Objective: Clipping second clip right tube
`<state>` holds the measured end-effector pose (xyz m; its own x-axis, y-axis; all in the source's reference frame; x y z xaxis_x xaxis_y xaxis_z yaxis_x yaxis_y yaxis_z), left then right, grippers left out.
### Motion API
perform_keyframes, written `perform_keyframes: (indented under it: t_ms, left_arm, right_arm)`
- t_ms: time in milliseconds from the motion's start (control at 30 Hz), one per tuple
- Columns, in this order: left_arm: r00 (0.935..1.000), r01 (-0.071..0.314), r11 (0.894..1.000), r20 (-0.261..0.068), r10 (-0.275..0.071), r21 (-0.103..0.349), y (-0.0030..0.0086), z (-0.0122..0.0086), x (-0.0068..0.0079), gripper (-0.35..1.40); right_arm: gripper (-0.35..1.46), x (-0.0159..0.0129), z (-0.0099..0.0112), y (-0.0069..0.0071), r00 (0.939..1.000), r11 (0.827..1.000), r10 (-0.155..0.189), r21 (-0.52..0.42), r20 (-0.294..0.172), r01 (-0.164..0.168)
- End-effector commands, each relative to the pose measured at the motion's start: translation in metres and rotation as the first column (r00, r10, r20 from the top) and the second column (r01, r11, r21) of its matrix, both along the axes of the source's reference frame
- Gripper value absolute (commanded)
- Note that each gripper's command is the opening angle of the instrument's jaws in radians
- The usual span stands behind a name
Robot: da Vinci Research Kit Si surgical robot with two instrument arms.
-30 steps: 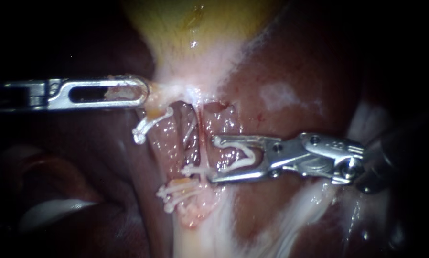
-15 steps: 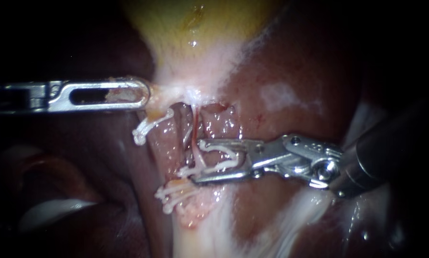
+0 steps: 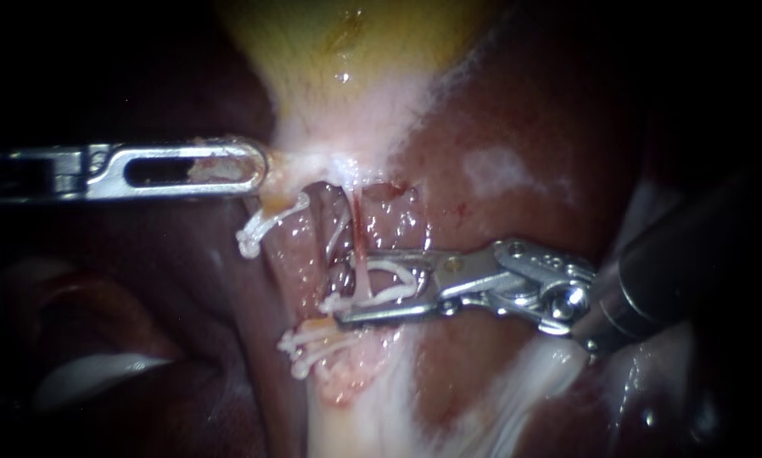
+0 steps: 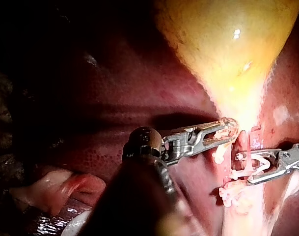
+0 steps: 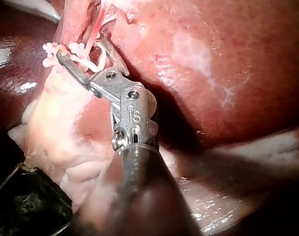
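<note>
Right instrument (image 3: 351,287) is further in than a second ago, slid across the liver (image 3: 517,127) toward the tubes, and its dark shaft now fills more of the right side. Its jaws stand apart, each pressing one leg of the loaded clip (image 3: 389,280), which is still spread in a V. The thin red right tube (image 3: 357,225) drops from the gallbladder (image 3: 338,51) straight into that gap, crossing in front of the white legs. Below the lower jaw the tube is hidden. From here I cannot tell whether the clip's tips reach fully past it. The left instrument (image 3: 249,167) has not budged. Its slotted jaws are closed on pale tissue at the gallbladder's neck, a scrap showing through the slot, and its shaft is lost in the dark at the left edge. White older clips (image 3: 309,348) bunch just below the lower jaw, and another (image 3: 254,227) sits under the left instrument's tip. Which tube each grips is hard to make out.
</note>
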<state>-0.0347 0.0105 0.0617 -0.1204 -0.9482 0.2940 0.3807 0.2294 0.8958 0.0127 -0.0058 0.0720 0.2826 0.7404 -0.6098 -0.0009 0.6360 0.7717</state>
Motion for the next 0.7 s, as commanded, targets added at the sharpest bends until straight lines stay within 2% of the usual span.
perform_keyframes:
  t_ms: [33,133,300,433,567,700]
  left_arm:
    - [1.0000,0.000,1.000,0.000,0.000,0.000,0.0000,0.0001,0.0000,-0.35]
    - [1.0000,0.000,1.000,0.000,0.000,-0.001,-0.0001,0.0000,-0.0001,-0.35]
    - [1.0000,-0.002,1.000,0.002,0.002,0.000,-0.0001,0.0001,-0.0001,-0.35]
    - [1.0000,-0.002,1.000,0.002,0.002,0.000,-0.0001,0.0001,-0.0001,-0.35]
    - [1.0000,-0.002,1.000,0.002,0.002,-0.001,-0.0001,0.0001,-0.0001,-0.35]
    - [1.0000,-0.002,1.000,0.002,0.002,-0.001,-0.0001,0.0001,-0.0002,-0.35]
  right_arm:
    - [0.48,0.0002,0.0001,-0.0001,1.0000,1.000,-0.003,0.004,-0.002,0.003]
    - [0.49,0.0006,0.0001,-0.0002,0.9999,1.000,-0.008,0.025,-0.009,0.008]
    - [0.49,0.0010,-0.0002,-0.0002,0.9973,0.996,0.009,0.085,-0.074,-0.002]
    - [0.49,0.0013,-0.0006,-0.0006,0.9937,0.992,0.010,0.126,-0.111,0.004]
    - [0.48,0.0015,-0.0011,-0.0008,0.9870,0.986,0.017,0.166,-0.160,0.010]
    - [0.48,0.0017,-0.0016,-0.0011,0.9830,0.983,0.010,0.185,-0.183,0.025]
